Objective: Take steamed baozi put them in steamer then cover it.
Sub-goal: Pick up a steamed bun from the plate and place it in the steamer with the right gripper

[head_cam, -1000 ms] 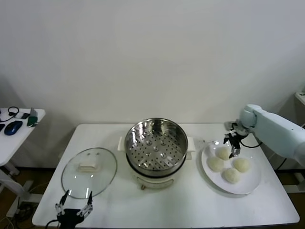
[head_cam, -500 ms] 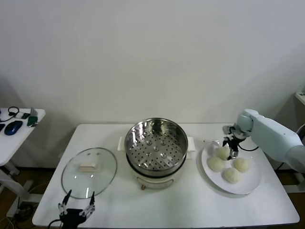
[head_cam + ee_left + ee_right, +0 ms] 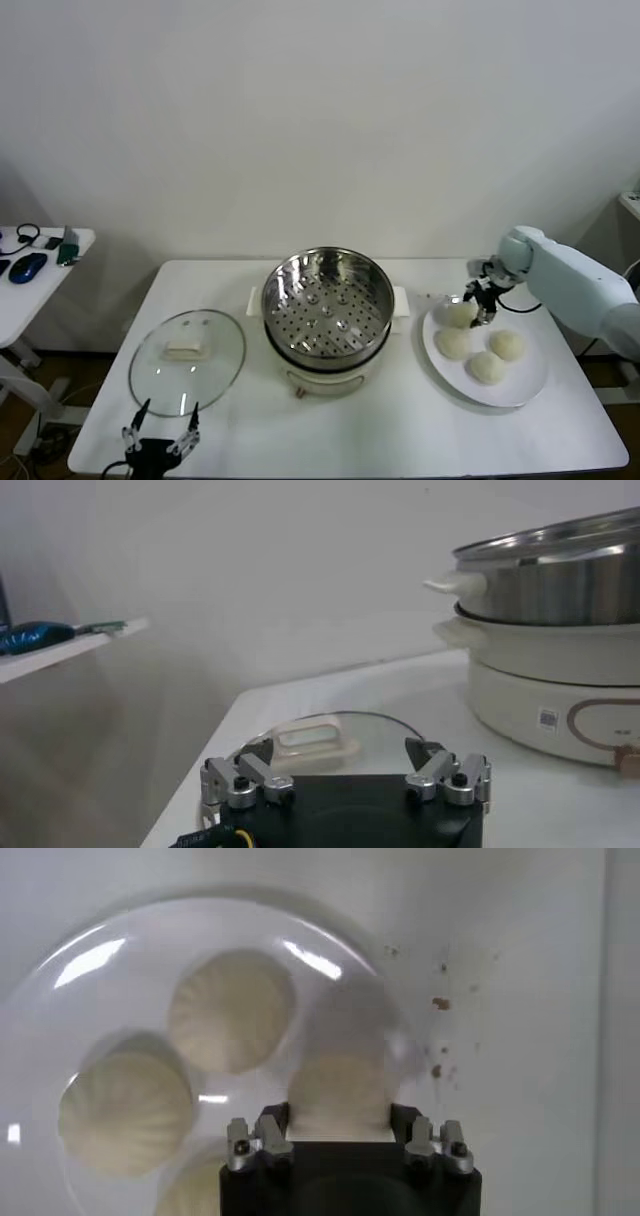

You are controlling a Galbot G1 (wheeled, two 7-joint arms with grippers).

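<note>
Left gripper (image 3: 157,440) parked at the table's (image 3: 400,430) near edge, jaws spread wide, nothing between them, just short of the cover (image 3: 187,347). Cover flat on the table left of the steamer (image 3: 326,305), cream handle up. Steamer basket bare, centred on its cream pot base. To its right, white plate (image 3: 525,385) with steamed baozi (image 3: 486,367): three seated on the plate, the fourth (image 3: 459,314) at the far-left rim gripped by the right gripper (image 3: 473,306). In the right wrist view, fingers (image 3: 268,1138) pressed against both flanks of that bun (image 3: 340,1093), jaws clenched on it. Whether clear of the plate, couldn't tell. Side table (image 3: 45,265) far left with small items.
</note>
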